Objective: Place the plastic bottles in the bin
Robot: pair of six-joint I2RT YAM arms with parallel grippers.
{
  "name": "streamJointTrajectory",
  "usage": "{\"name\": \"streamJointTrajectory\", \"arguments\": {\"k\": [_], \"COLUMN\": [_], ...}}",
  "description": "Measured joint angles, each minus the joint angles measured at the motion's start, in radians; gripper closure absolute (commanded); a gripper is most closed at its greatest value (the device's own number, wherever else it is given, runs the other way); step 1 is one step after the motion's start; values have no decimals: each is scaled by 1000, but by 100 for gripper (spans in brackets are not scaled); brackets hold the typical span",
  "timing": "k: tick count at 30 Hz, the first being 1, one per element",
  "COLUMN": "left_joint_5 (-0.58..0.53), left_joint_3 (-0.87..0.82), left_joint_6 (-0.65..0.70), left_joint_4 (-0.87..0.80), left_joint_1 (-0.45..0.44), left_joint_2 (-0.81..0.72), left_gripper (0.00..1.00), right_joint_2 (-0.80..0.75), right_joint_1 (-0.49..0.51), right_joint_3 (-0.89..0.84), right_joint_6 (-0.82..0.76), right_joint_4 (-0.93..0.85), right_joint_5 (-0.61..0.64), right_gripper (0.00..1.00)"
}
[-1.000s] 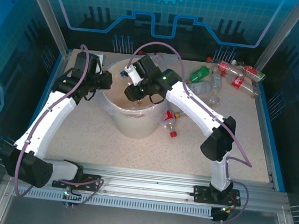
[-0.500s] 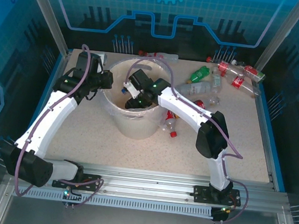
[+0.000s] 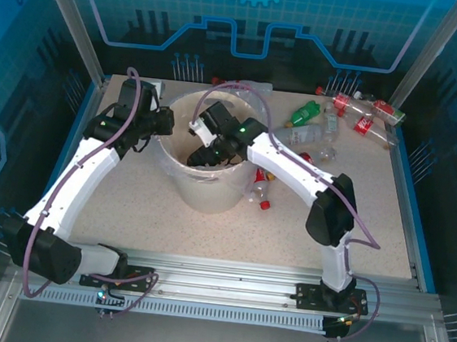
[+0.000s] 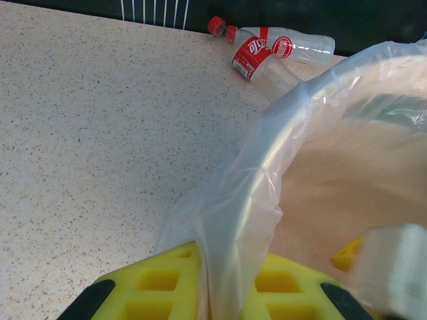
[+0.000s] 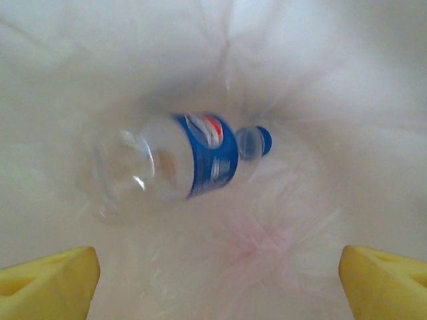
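The right gripper [image 5: 213,283] hangs inside the bin [image 3: 201,194], jaws wide apart and empty. Directly under it one blue-labelled bottle [image 5: 180,160] lies on the bottom. The left gripper [image 4: 223,287] is pinched shut on the bag [image 4: 240,200] where it folds over the bin's rim. So one bottle is visibly in, and most of the job looks left. On the table [image 3: 142,211] I count one green bottle [image 3: 305,112], about five more around it at the far right, two just right of the bin, and at least one at the back edge; one bin in all
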Motion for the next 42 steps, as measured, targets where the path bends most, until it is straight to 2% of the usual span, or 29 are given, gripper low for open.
{"name": "streamJointTrajectory", "arguments": {"k": [4, 14, 17, 20, 26, 29, 36, 42], "left_joint_5": [-4, -8, -8, -8, -11, -12, -14, -16], "left_joint_3": [0, 0, 0, 0, 0, 0, 0, 0], "left_joint_6": [0, 0, 0, 0, 0, 0, 0, 0], "left_joint_4": [1, 1, 1, 2, 2, 2, 2, 2], "left_joint_1": [-1, -2, -2, -3, -6, -6, -6, -7], "left_joint_2": [0, 0, 0, 0, 0, 0, 0, 0], "left_gripper": [84, 85, 85, 85, 85, 85, 85, 84], "right_joint_2": [-111, -502, -584, -626, -620, -573, -348, -239], "right_joint_1": [0, -16, -85, -212, -505, -603, -636, -639], "right_joint_3": [2, -57, -124, -222, -478, -596, -690, -732], "right_joint_6": [-22, -19, 13, 69, 234, 314, 506, 648], "right_joint_4": [10, 113, 129, 129, 139, 181, 303, 415], "right_joint_5": [19, 83, 105, 127, 146, 150, 175, 184], "right_gripper": [6, 5, 7, 6, 0, 0, 0, 0]}}
